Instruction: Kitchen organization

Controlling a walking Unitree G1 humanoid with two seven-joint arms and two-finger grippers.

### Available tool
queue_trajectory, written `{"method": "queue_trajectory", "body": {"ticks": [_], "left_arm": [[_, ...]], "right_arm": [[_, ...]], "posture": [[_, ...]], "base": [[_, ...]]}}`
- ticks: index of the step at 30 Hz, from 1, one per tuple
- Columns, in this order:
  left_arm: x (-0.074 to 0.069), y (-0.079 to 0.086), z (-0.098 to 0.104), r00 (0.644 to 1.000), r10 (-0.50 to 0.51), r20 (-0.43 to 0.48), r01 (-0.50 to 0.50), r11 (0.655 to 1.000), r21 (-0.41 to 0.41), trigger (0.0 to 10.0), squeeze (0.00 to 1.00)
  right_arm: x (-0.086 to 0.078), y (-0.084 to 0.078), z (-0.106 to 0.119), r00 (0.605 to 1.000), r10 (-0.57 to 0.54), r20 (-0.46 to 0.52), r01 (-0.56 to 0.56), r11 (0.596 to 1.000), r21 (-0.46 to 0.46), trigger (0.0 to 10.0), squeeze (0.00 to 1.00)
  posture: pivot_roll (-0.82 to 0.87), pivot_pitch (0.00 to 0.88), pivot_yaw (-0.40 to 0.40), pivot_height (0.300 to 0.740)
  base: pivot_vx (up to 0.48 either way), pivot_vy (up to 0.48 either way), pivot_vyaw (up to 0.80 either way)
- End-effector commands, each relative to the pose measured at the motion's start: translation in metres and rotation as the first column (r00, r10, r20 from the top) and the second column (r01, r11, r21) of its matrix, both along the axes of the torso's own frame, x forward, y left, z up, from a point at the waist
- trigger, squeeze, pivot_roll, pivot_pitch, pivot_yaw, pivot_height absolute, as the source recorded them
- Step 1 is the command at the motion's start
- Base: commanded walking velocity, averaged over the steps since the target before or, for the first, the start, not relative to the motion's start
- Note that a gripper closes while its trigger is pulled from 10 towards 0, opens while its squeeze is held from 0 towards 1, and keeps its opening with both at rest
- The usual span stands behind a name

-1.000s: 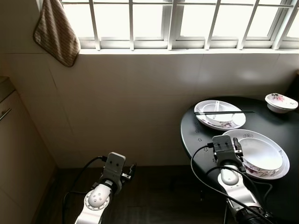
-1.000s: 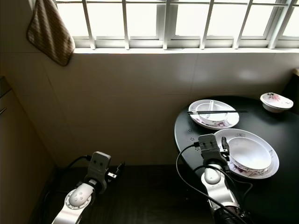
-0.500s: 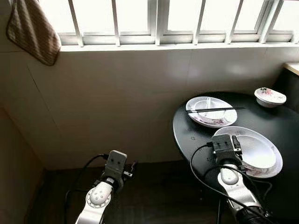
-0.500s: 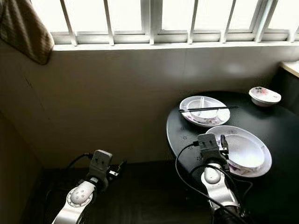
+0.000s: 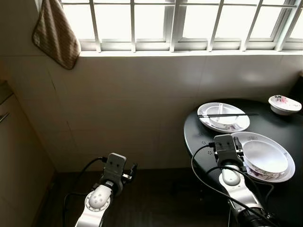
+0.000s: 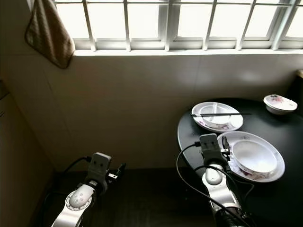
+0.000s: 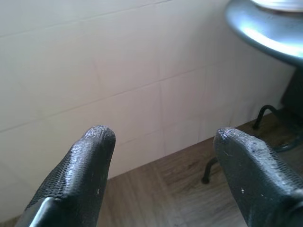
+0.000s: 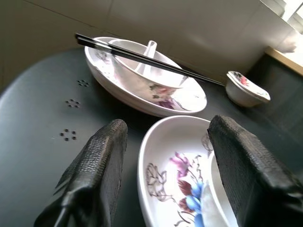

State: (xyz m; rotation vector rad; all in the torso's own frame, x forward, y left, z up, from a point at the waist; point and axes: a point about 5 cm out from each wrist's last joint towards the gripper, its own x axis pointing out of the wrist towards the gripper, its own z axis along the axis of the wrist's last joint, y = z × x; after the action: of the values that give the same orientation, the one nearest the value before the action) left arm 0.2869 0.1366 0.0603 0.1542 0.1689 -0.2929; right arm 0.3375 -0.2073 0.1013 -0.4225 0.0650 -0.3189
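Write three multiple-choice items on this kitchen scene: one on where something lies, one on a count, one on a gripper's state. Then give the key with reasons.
1. Where do the black chopsticks lie?
A. On the floor
B. Across the bowl on the far plate
C. On the windowsill

2. How many bowls stand on the round black table?
A. One
B. Three
C. Five

3. How is the right gripper at the near plate?
A. Open, fingers apart above the plate's rim
B. Shut on the chopsticks
C. Shut on the towel

Key: 1 B, the sticks rest over the bowl's rim in the head and right wrist views. 2 B, one bowl on each plate, plus the small floral bowl near the far edge. 3 A, the right wrist view shows a wide gap between the fingers, nothing held.
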Motion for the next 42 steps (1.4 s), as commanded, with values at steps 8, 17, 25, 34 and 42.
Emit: {"method": "queue_trajectory", "body": {"ticks": [8, 17, 25, 34, 42], "left_arm": [[0.001, -0.001, 0.001, 1.0, -0.004, 0.001, 0.004, 1.0, -0.009, 10.0, 0.0], [0.001, 0.0, 0.001, 1.0, -0.002, 0.0, 0.002, 1.0, -0.011, 10.0, 0.0], [0.001, -0.001, 0.001, 1.0, -0.003, 0.0, 0.003, 1.0, -0.011, 10.0, 0.0], [0.001, -0.002, 0.0, 1.0, -0.004, -0.002, 0.004, 1.0, -0.014, 10.0, 0.0], [0.001, -0.003, 0.0, 1.0, -0.004, -0.004, 0.004, 1.0, -0.016, 10.0, 0.0]], "right_arm": [[0.003, 0.016, 0.016, 0.987, 0.113, 0.111, -0.113, 0.994, -0.002, 10.0, 0.0], [0.002, 0.012, 0.029, 0.975, 0.097, 0.199, -0.082, 0.993, -0.083, 10.0, 0.0], [0.0, 0.021, 0.035, 0.955, 0.158, 0.251, -0.137, 0.985, -0.101, 10.0, 0.0], [-0.003, 0.053, 0.014, 0.92, 0.365, 0.14, -0.359, 0.931, -0.069, 10.0, 0.0], [-0.001, 0.055, 0.0, 0.894, 0.448, 0.028, -0.448, 0.894, 0.005, 10.0, 0.0]], "posture": [[0.01, 0.0, -0.012, 0.74], [0.01, 0.0, -0.013, 0.74], [0.01, 0.0, -0.013, 0.74], [0.01, 0.0, -0.014, 0.74], [0.01, 0.0, -0.017, 0.74]], "base": [[0.0, 0.0, -0.8], [0.0, 0.0, -0.8], [0.0, 0.0, -0.7], [0.0, 0.0, 0.0], [0.0, 0.0, 0.0]]}}
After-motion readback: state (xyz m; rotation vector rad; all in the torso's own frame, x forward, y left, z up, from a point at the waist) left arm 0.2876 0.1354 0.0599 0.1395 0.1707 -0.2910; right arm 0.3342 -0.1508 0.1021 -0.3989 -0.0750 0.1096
